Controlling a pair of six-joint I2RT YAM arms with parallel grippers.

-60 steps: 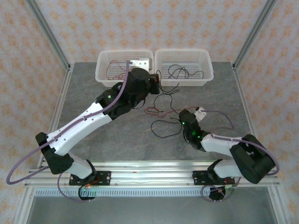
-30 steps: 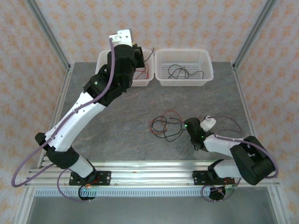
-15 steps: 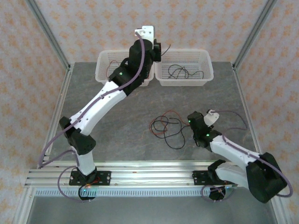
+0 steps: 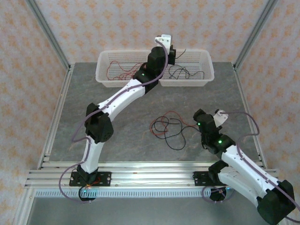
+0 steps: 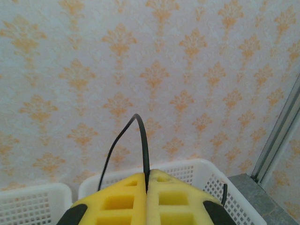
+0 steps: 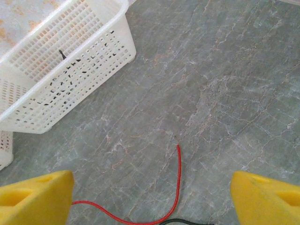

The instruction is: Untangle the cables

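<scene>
Your left pincer (image 5: 146, 187) is clenched on a black cable (image 5: 142, 140); expect it to be limp, light and springy. Your right pincer (image 6: 150, 199) gapes empty. Pinch the red cable (image 6: 179, 180) near its loose end, lower centre.

I can't read any lettering, label, brand or number on my feeds: the white baskets (image 4: 101, 70), the robot arms (image 4: 123, 97), the grey worktop (image 4: 126, 140) and the ornament-patterned wall (image 5: 70, 70) carry nothing legible.
</scene>
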